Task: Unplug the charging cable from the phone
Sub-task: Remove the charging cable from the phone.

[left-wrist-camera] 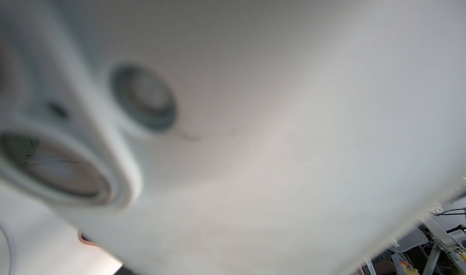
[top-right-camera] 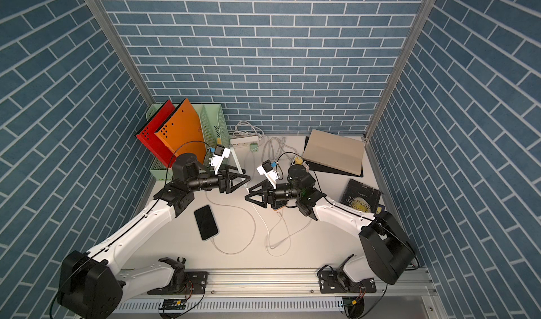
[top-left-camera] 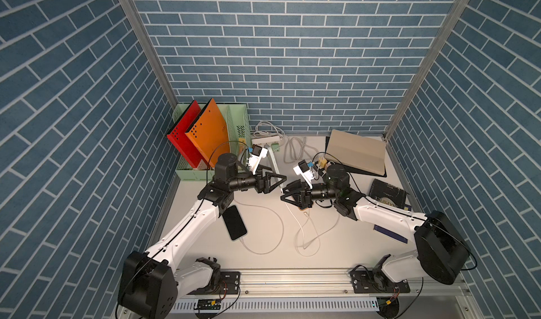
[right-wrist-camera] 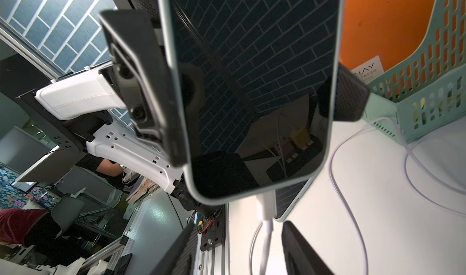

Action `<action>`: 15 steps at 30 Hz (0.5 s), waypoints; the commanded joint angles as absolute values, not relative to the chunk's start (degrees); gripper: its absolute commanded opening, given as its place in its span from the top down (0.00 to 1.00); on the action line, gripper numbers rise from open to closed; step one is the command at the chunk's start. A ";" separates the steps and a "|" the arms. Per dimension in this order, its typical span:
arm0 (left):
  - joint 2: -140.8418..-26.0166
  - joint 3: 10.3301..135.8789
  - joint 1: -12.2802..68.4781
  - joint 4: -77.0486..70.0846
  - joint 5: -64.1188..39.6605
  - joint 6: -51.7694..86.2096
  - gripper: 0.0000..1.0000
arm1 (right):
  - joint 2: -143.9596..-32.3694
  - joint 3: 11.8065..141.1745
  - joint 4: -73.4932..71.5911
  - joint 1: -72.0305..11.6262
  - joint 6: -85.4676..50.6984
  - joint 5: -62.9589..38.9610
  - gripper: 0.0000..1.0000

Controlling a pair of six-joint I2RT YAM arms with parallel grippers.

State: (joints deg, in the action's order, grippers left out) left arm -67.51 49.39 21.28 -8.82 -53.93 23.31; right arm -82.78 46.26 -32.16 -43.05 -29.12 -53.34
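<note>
Nearest to me, a second phone (top-left-camera: 234, 222) lies flat on the worktop (top-left-camera: 336, 253). Further in, my left claw (top-left-camera: 281, 180) is clamped on the phone (right-wrist-camera: 252, 147), held on its edge above the worktop. The charging cable (right-wrist-camera: 264, 210) is plugged into its end. My right claw (right-wrist-camera: 238, 224) has its fingers apart, one on each side of the plug.

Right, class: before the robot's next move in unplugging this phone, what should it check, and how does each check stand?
1. Phone clamped by left gripper, right wrist view: ok.
2. Plug seated in phone: ok.
3. Right gripper astride the cable just below the plug: ok.
4. Right gripper closed on it: not ok, gaps show.
5. Cable slack: cannot tell, it leaves the frame.
6. Views agree: ok; both top views show the phone edge-on in the left gripper.
</note>
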 commanded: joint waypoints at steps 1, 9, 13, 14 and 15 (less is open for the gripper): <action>-67.03 51.54 21.09 -11.73 -54.08 22.34 1.00 | -83.92 45.46 -33.70 -43.74 -28.01 -53.97 0.52; -66.81 51.50 21.09 -11.60 -53.88 22.35 1.00 | -84.78 44.98 -33.67 -43.86 -28.03 -53.90 0.79; -66.78 51.50 21.09 -11.52 -53.79 22.32 1.00 | -84.98 45.01 -33.37 -43.86 -27.99 -53.72 0.87; -66.71 51.50 21.09 -11.51 -53.79 22.32 1.00 | -85.06 45.03 -33.38 -43.85 -28.02 -53.71 0.89; -66.69 51.50 21.09 -11.51 -53.71 22.37 1.00 | -85.12 44.99 -33.40 -43.87 -27.99 -53.75 0.91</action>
